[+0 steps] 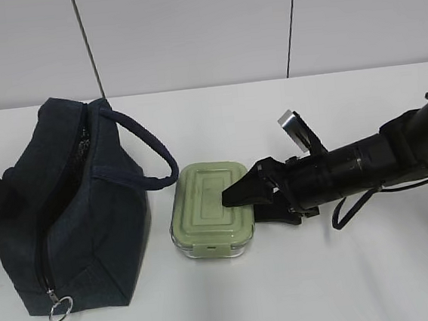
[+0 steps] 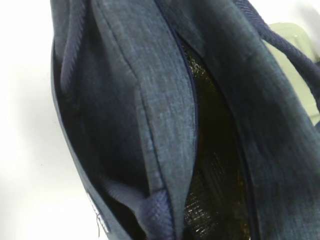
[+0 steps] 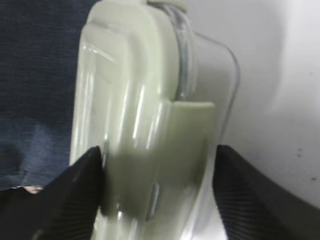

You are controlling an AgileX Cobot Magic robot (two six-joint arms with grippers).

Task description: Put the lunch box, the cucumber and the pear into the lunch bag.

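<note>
I've got the right gripper [image 1: 242,196] reaching in from the side at the lunch box [image 1: 208,220], fingers [image 3: 75,195] spread either side of its near end, one over the lid, one below — bracketing it, not visibly clamped. The box sits flat on the surface [image 1: 347,284], just beside the lunch bag [image 1: 75,212]. The bag's zip gapes open; in the left wrist view I see only dark lining. Left gripper: partly in sight, over the bag. Cucumber and pear aren't visible anywhere, so I can't say where they stand. Box isn't in yet.
</note>
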